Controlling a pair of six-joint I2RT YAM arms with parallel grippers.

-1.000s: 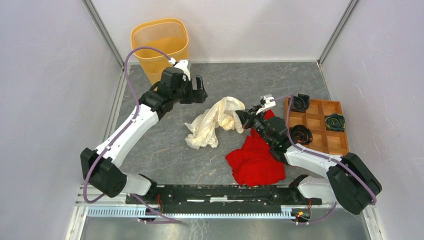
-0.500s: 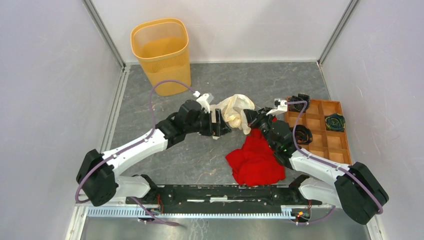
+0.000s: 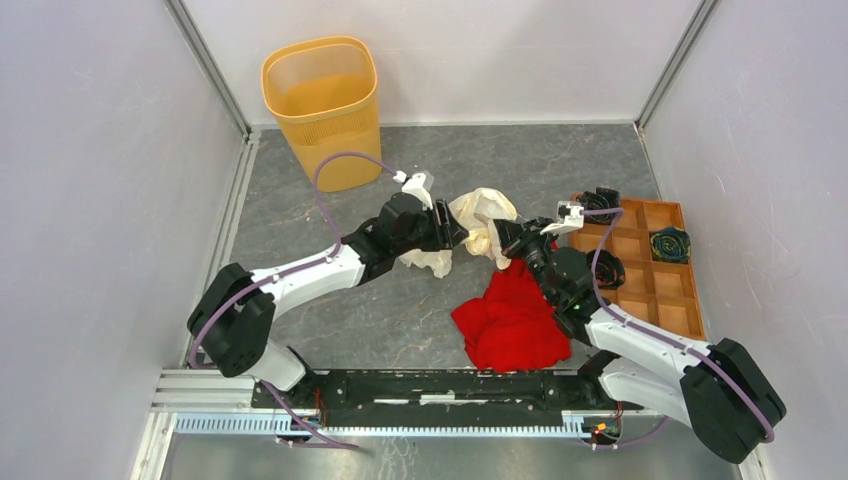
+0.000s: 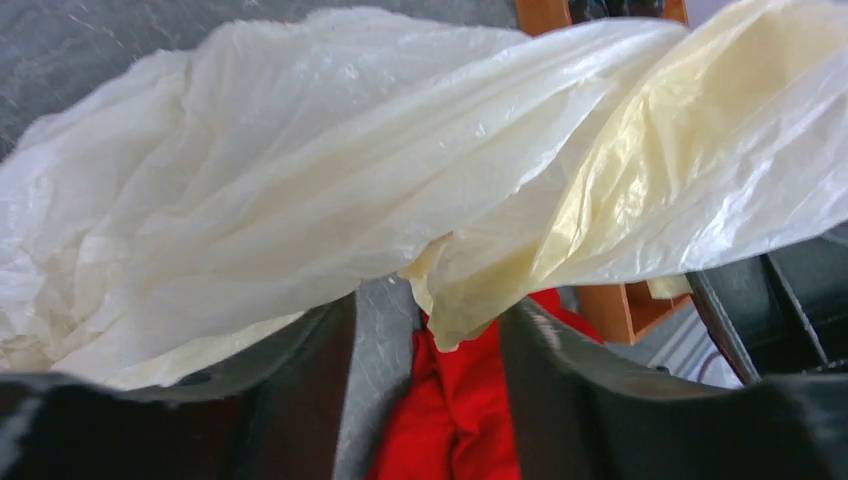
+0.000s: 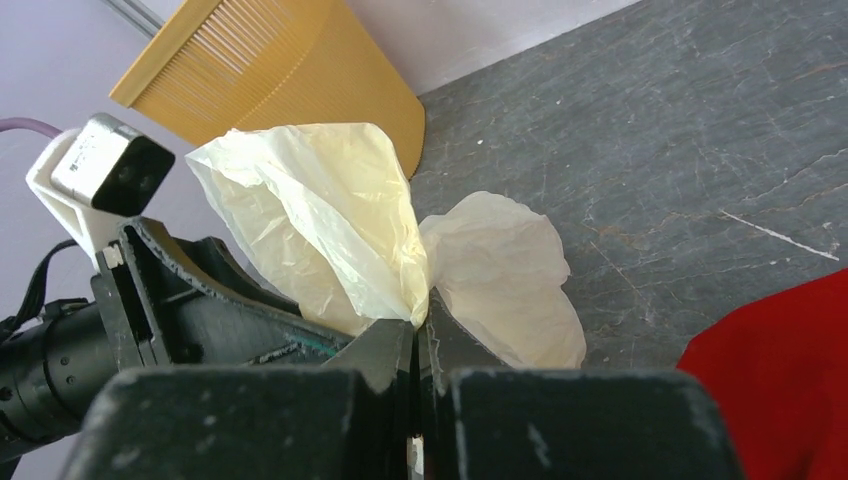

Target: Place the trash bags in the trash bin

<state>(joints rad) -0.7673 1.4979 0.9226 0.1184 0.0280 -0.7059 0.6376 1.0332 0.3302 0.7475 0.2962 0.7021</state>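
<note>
The cream-white trash bag [image 3: 482, 214] hangs bunched above the grey table between my two grippers. My right gripper [image 3: 500, 240] is shut on a pinched fold of it, as the right wrist view shows [image 5: 418, 325], with film [image 5: 330, 220] fanning out above the fingertips. My left gripper [image 3: 456, 232] is open right against the bag from the left. In the left wrist view the bag [image 4: 300, 180] drapes across its spread fingertips [image 4: 430, 305], not clamped. The yellow-orange trash bin [image 3: 322, 100] stands upright at the back left, apart from both grippers; it also shows in the right wrist view [image 5: 270, 70].
A red cloth heap [image 3: 510, 320] lies on the table under the right arm, and also shows in the left wrist view [image 4: 450, 420]. A brown wooden compartment tray [image 3: 660, 285] with dark coiled items sits at the right. Walls enclose the table on three sides.
My left arm swung from beside the bin down and right to the bag. My right gripper stayed shut on the bag and moved only slightly right.
</note>
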